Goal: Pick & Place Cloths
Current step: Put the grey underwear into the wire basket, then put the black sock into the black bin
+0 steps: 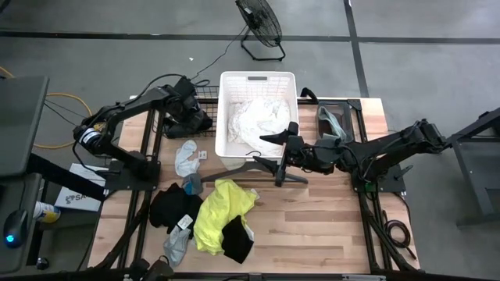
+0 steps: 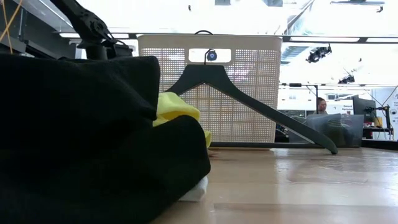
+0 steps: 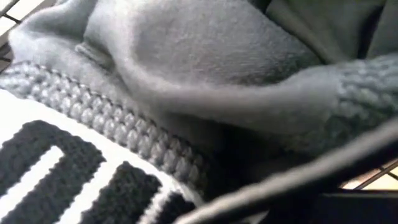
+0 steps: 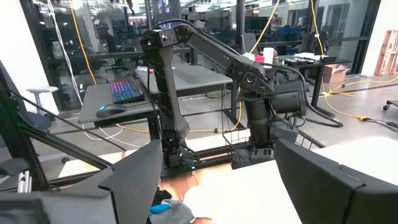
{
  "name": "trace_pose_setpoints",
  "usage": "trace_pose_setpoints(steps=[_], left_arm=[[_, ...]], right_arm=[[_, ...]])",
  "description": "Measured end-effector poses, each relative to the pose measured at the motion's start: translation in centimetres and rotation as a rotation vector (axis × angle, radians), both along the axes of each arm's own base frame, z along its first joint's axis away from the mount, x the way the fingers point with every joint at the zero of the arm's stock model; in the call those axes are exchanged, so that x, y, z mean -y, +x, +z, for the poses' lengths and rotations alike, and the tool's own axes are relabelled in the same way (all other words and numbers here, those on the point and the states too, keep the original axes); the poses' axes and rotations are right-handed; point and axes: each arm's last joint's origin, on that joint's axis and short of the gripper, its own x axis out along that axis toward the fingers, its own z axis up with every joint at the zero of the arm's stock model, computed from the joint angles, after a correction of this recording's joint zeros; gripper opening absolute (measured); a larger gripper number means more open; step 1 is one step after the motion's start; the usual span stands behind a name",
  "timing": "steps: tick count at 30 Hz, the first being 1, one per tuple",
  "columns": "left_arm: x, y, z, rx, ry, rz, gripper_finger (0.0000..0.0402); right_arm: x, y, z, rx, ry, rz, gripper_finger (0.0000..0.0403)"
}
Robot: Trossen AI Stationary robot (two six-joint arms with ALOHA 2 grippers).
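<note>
**A:** Hovering over the near edge of the white basket (image 1: 258, 82), the right gripper (image 1: 291, 140) sits with its fingers spread wide and nothing between them. In the right wrist view the two dark fingers (image 4: 134, 180) stand well apart, with the basket rim just below.

**B:** And the dark hanger (image 1: 258, 165) leans against the basket's front wall, right under that arm. That is my worry: drop the wrist here and a finger could knock the hanger over or catch it.

**A:** Agreed. The large white lacy cloth (image 1: 254, 117) already lies in the basket. The others are out on the table: the neon yellow cloth (image 1: 220, 211) near the middle, a black cloth (image 1: 238, 238) on its corner, another black cloth (image 1: 172, 207) to its left, and a small white one (image 1: 186, 156) close to the basket's left side.

**B:** What about the left gripper (image 1: 190, 112)?

**A:** It is down at the back left of the table, beside the basket. Its wrist camera is filled by grey fleece (image 3: 205, 56) and a black-and-white knit band. Whether its fingers are apart or together, I cannot tell.

**B:** Then there is a second risk: with the lens buried in fabric, that arm could pinch several layers at once or snag the wire rack beneath.

**A:** And the yellow and black cloths overlap, so a grab there may well lift both.
</note>
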Motion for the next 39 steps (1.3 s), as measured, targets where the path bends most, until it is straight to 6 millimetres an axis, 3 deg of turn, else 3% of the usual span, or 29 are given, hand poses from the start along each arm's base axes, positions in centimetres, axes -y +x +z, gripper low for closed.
trace_pose_setpoints(steps=[7, 13, 20, 30, 39], left_arm=[[0.0, 0.0, -0.1, -0.004, 0.001, -0.032, 0.0053], [0.1, 0.1, 0.6, 0.014, -0.021, -0.072, 0.0146], [0.6, -0.1, 3.9, 0.11, 0.012, -0.113, 0.0228], [3.3, -1.8, 8.7, 0.213, 0.03, -0.15, 0.0237], [8.5, -3.3, 11.9, 0.444, -0.008, -0.393, 0.0237]], right_arm=[[0.0, 0.0, 0.0, 0.0, 0.0, 0.0, 0.0302], [0.0, 0.0, 0.0, 0.0, -0.001, 0.0, 0.0302], [0.0, 0.0, 0.0, 0.0, -0.001, 0.0, 0.0302], [0.0, 0.0, 0.0, -0.005, -0.001, 0.0, 0.0302], [-0.1, -0.1, -0.8, -0.067, 0.048, -0.005, 0.0302]])
